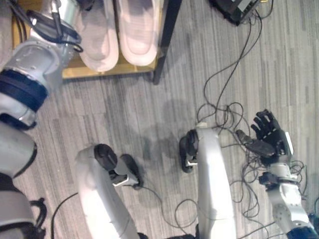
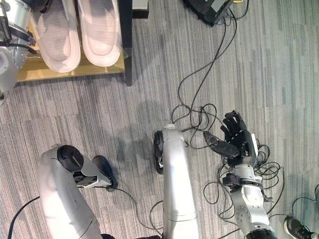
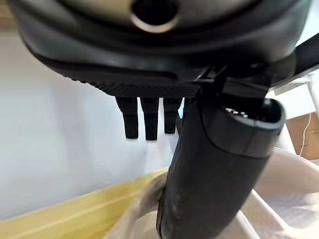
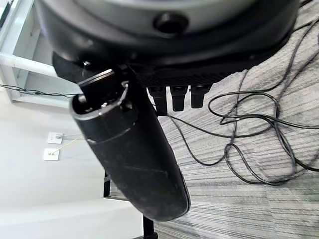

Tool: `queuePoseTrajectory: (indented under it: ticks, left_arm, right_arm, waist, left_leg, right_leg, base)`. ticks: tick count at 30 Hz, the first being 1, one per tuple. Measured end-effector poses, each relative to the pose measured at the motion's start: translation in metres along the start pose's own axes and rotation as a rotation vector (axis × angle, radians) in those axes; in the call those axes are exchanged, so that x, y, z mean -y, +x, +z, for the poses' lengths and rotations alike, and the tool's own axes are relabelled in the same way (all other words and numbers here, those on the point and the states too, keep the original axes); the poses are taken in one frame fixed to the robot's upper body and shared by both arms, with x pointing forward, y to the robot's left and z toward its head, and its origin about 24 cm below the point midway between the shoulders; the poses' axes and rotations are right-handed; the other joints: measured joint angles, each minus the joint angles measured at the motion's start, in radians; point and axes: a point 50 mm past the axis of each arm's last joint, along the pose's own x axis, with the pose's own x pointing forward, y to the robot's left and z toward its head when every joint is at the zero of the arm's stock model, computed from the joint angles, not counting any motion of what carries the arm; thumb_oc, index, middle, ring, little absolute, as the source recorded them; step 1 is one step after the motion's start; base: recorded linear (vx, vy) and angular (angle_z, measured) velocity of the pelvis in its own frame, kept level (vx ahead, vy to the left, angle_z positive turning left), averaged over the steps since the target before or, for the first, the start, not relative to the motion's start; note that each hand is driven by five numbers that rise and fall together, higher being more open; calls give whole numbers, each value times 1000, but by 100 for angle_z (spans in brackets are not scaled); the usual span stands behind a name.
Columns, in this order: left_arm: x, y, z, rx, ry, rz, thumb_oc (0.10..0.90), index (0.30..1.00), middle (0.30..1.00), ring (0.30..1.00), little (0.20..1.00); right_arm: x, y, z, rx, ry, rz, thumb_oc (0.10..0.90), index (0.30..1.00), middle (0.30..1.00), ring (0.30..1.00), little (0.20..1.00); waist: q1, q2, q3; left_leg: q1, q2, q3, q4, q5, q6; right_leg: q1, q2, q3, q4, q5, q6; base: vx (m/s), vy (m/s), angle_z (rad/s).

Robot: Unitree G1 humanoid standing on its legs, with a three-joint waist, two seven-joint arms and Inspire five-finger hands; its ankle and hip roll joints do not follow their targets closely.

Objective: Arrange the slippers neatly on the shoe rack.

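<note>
Two pale slippers [image 1: 99,35] [image 1: 137,30] lie side by side on the wooden shelf [image 1: 109,71] of the shoe rack at the far left. My left arm reaches up to that shelf beside the left slipper. In the left wrist view my left hand [image 3: 149,50] has straight fingers and holds nothing; its thumb [image 3: 214,169] hangs just over a slipper [image 3: 294,199]. My right hand [image 1: 269,134] hovers over the carpet at the lower right, far from the rack, fingers spread and empty.
The rack's black post [image 1: 167,35] stands at the shelf's right end. Loose black cables [image 1: 224,109] sprawl over the grey carpet by my right hand. A black device [image 1: 239,10] sits at the far right. A person's shoe [image 2: 299,229] shows at the near right corner.
</note>
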Motion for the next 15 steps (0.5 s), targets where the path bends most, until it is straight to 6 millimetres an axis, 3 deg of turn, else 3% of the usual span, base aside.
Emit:
queuePoseTrajectory:
  ticks: [7, 9, 10, 15]
  left_arm:
    - [5, -1, -3, -35, -76, -82, 800, 900, 900, 900, 900]
    - [7, -4, 0, -66, -141, -70, 800, 900, 900, 900, 900]
    - [11, -4, 19, -113, -289, -56, 800, 900, 900, 900, 900]
    - [16, -4, 14, -155, -311, -75, 800, 900, 900, 900, 900]
  right_arm:
    - [4, -15, -17, -123, -5, 32, 800, 900, 900, 900, 900]
    - [-4, -13, -31, -162, -25, 40, 800, 900, 900, 900, 900]
    - [-11, -11, -50, -232, -36, 16, 800, 900, 900, 900, 900]
    - [-37, -24, -64, -289, -12, 115, 800, 900, 900, 900, 900]
  waist:
    - [0, -1, 0]
    - [7, -1, -1]
    - [20, -7, -2]
    - [19, -6, -2]
  left_leg:
    - [0, -7, -10, 61, -20, -13]
    - [7, -13, -17, 64, -20, -17]
    - [31, -11, -18, 60, -27, -20]
    - [31, -13, -21, 72, -29, -22]
  right_leg:
    - [-7, -6, 7, 70, -28, -5]
    - [6, -8, 2, 73, -30, -3]
    - [25, -10, 2, 73, -37, -11]
    - [23, -10, 2, 89, -40, -16]
  base:
    - [-9, -22, 2]
    - [-10, -28, 4]
    - [-30, -12, 5]
    - [-22, -14, 1]
